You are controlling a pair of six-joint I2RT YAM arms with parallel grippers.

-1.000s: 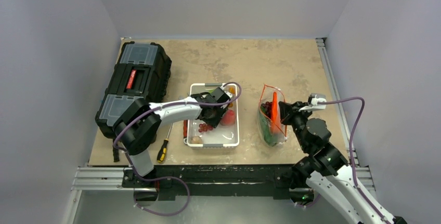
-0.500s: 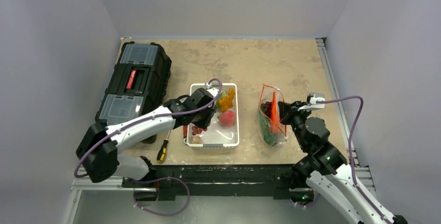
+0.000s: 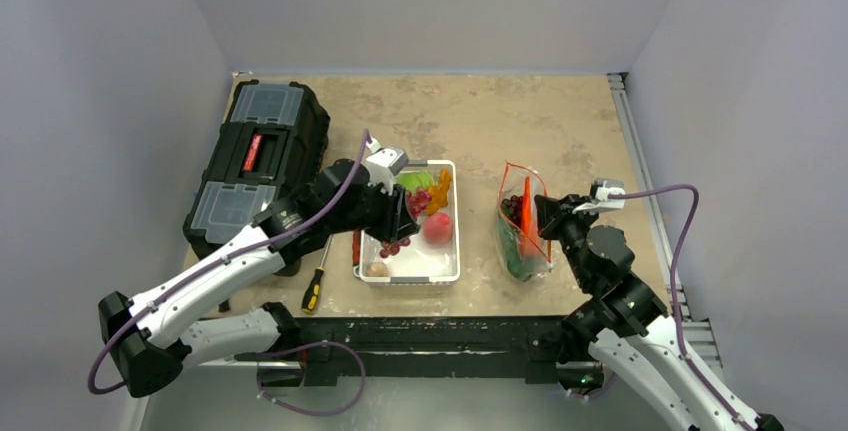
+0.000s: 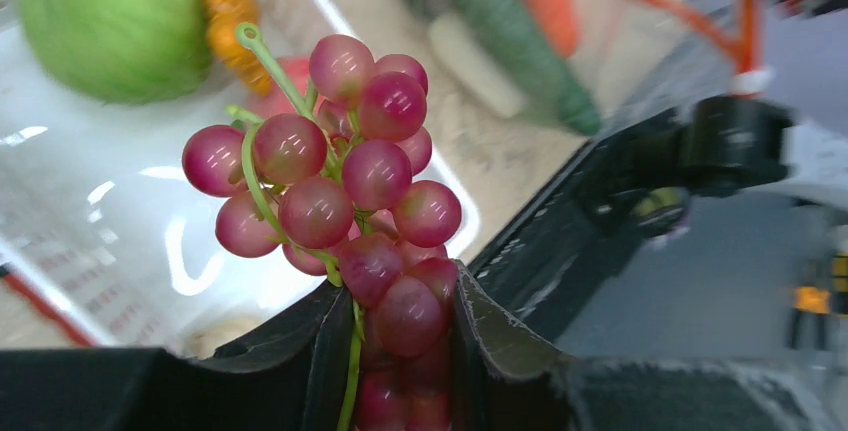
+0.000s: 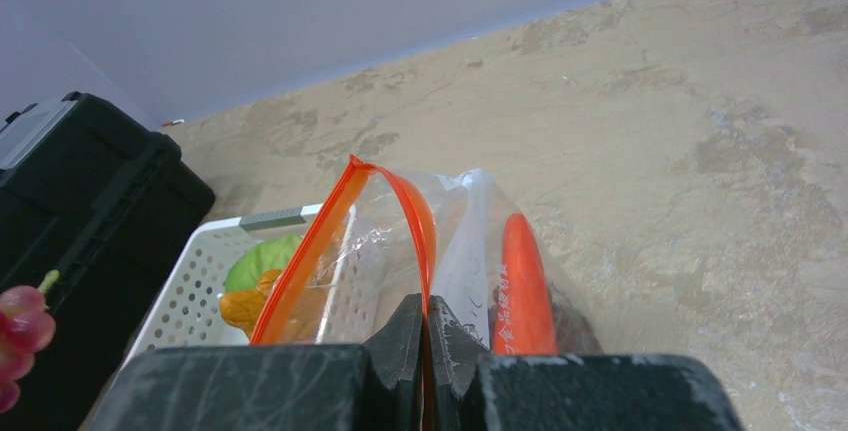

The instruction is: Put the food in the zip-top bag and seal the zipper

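Purple-red grapes (image 4: 340,211): left wrist view first. You've got the bunch, and it looks lifted clear of the tray. Glossy round beads on a thin green plastic stem, hard-looking and light.
Left gripper (image 4: 400,326): its black fingers (image 4: 505,341) pinch the lower end of the bunch, and the rest bulges out beyond the pinch.
White tray (image 4: 120,251): smooth, shiny plastic under the bunch, with a round, ribbed green cabbage (image 4: 115,21) waiting at its far end.
Right gripper (image 5: 425,326): over to the right wrist view. Its fingers are pressed together on the rim of the zip-top bag (image 5: 370,251), holding it upright.
Zipper (image 5: 300,271): the red-orange strip gapes in a loop, so the mouth is open and unsealed.
Bag film: thin, clear and crinkly. A smooth orange carrot (image 5: 525,281) lies inside, above the mottled tan table (image 5: 650,151).
Top view, layout: the bag stands to the right of the tray, apart from it. Your held grapes hang over the tray, not yet at the mouth.
Top view, leftovers: a pink peach (image 3: 436,228) and a yellow-orange piece sit in the tray.
Progress: partway, I'd say. Some food is bagged, several pieces are left to carry over, and then the zipper needs pressing shut.
Off-task: the black toolbox (image 3: 260,166) and the yellow-handled screwdriver (image 3: 313,289) lie left of the tray.
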